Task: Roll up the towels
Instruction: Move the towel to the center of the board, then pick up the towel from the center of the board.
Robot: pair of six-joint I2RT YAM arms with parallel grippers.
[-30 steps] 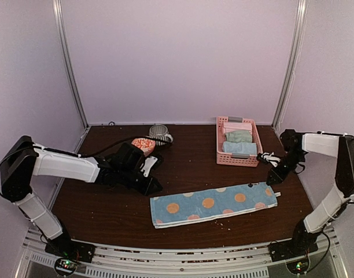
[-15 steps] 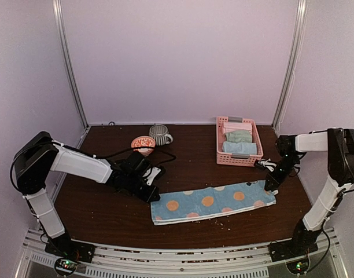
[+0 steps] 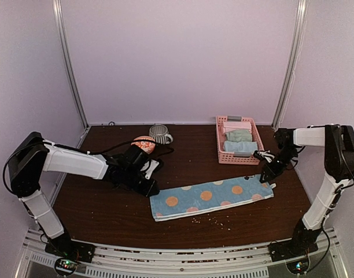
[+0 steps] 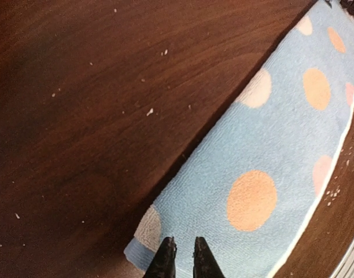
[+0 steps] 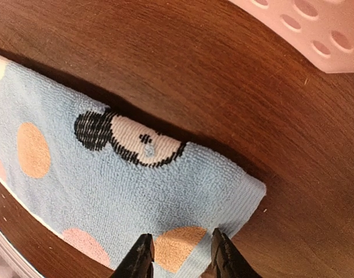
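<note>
From above, the spotted towel (image 3: 211,197) lay flat and unrolled across the front of the dark counter (image 3: 107,214), its long axis running from near left up to far right. The left gripper (image 3: 150,188) sat at its left end and the right gripper (image 3: 267,176) at its right end, but that view was too far off to show how either one stood.

The left wrist camera gave that detail. The two black fingers (image 4: 166,258) were only a slit apart, their tips over the towel's near corner. Blue cloth showed in the gap, and no fold was seen pinched between them.

The right wrist camera showed its fingers (image 5: 139,258) clearly spread, straddling an orange spot at the towel's edge near the corner, with nothing clamped. Only this view picked out a black-and-white cartoon figure (image 5: 128,142) woven near that end. It also showed the corner of the pink basket (image 5: 316,29) just beyond.

The overhead view alone showed the basket's contents: three rolled towels (image 3: 240,136), pink, grey-green and blue, in a row. A mug (image 3: 159,134) and a patterned bowl (image 3: 143,143) stood behind the left arm, clear of the towel. Pale crumbs (image 3: 209,219) dotted the counter along the towel's near edge.
</note>
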